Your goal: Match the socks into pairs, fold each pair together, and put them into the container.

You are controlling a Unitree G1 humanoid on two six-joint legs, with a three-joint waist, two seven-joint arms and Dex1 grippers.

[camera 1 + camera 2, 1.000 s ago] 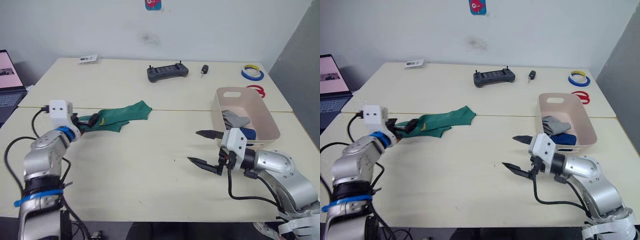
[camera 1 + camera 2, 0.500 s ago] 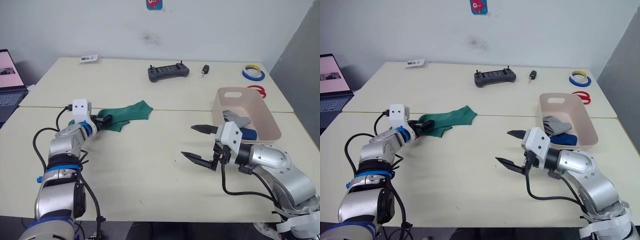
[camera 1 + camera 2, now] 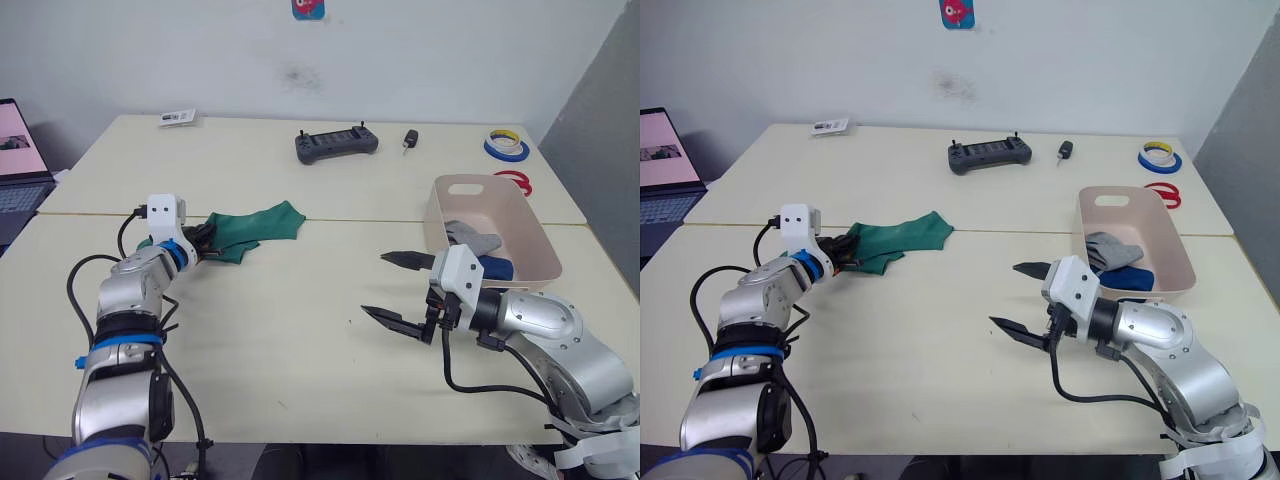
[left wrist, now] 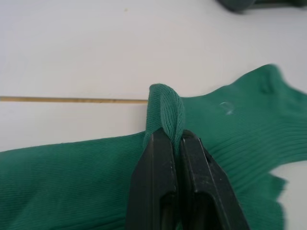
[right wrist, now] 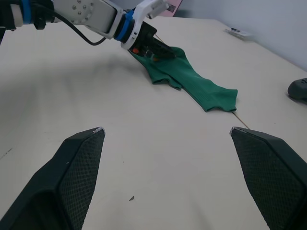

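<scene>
1. Left hand (image 3: 205,243) reaches out low over the counter (image 3: 300,330), forearm angled toward the far side; its two black fingers (image 4: 158,191) are pressed together w/ a raised fold of green sock fabric pinched between them.
2. Green socks (image 3: 250,227) lie flat just beyond the left hand's tips, stretching away from it toward the counter's seam; in the left wrist view the pinched ridge stands up at the fingertips while the rest of the cloth spreads flat either side.
3. Can't tell if the green cloth is one sock or two stacked; the near end is covered by the left hand.
4. Right hand (image 3: 401,290) hovers above bare counter, wrist level, fingers spread wide apart, nothing between them. Right wrist view looks past both tips to the green socks and the left hand well ahead.
5. Container (image 3: 540,240) sits just behind the right hand's wrist, to its outer side. Inside: grey sock (image 3: 472,238) on top, dark blue sock (image 3: 496,266) partly under it and partly hidden by the right hand's white housing; can't tell how many of each.
6. Far from both hands, along the counter's back part: black controller (image 3: 336,143), small dark key fob (image 3: 410,139), tape rolls (image 3: 506,148), small card (image 3: 176,118). Laptop (image 3: 18,160) is cut off at the edge beyond the left arm.
</scene>
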